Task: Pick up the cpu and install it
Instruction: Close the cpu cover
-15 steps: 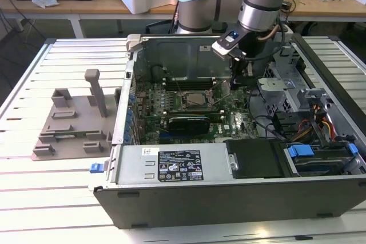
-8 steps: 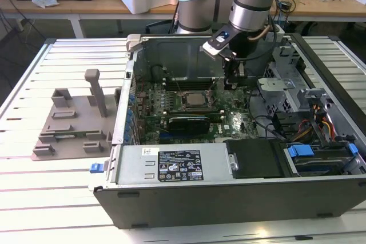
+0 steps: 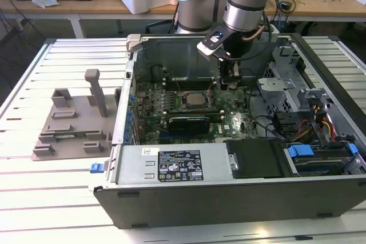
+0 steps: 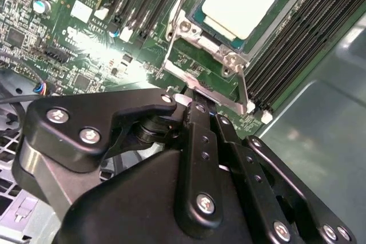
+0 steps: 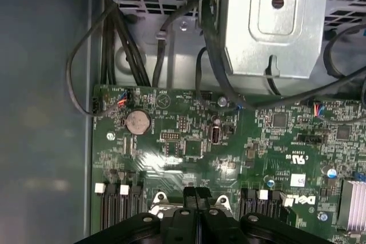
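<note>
The cpu lies flat in the motherboard socket inside the open computer case, its silver top facing up. In the second wrist view the cpu sits within the metal socket frame. My gripper hangs just above the board, a short way toward the exterior view's right of the socket. The fingers are pressed together with nothing between them, so the gripper is shut. The black gripper ends next to the socket frame's edge, apart from the cpu.
The case walls enclose the green motherboard. A power supply lies along the near side, and a drive cage with cables stands at the exterior view's right. A grey fixture plate rests on the table outside the case.
</note>
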